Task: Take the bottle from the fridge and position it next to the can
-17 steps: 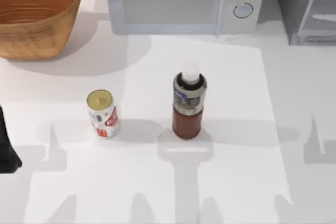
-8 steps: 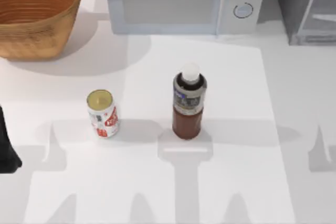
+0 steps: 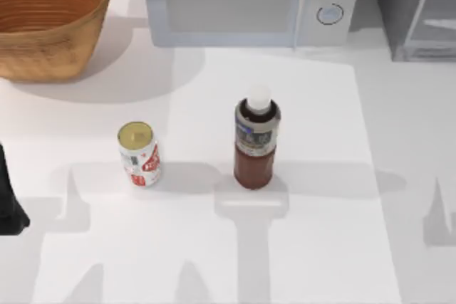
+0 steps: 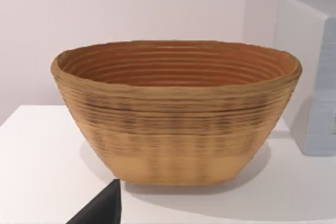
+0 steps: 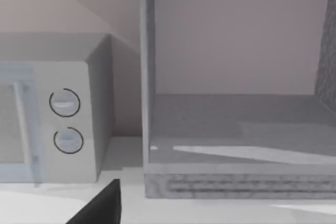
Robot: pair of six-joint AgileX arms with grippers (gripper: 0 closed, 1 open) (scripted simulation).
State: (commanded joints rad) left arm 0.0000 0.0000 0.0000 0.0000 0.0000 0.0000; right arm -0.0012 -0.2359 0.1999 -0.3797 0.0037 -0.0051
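Observation:
The bottle (image 3: 256,146) stands upright on the white table near its middle, with a white cap, grey label and dark reddish-brown drink. The can (image 3: 138,154) stands upright to its left, about a bottle's height away, gold top up. The fridge (image 3: 417,12) sits at the back right corner; its grey inner floor (image 5: 236,129) faces the right wrist camera with nothing on it. A dark part of my left arm (image 3: 8,201) rests at the table's left edge. A dark bit of my right gripper (image 5: 100,205) shows low in the right wrist view, facing the fridge.
A light grey microwave (image 3: 249,1) with two round knobs (image 5: 65,121) stands at the back centre, left of the fridge. A woven brown basket (image 3: 50,19) sits at the back left, close ahead of the left wrist camera as basket (image 4: 178,114).
The arm shadow at the table's right edge has slid further right. The bottle, the can and the left arm have not moved.

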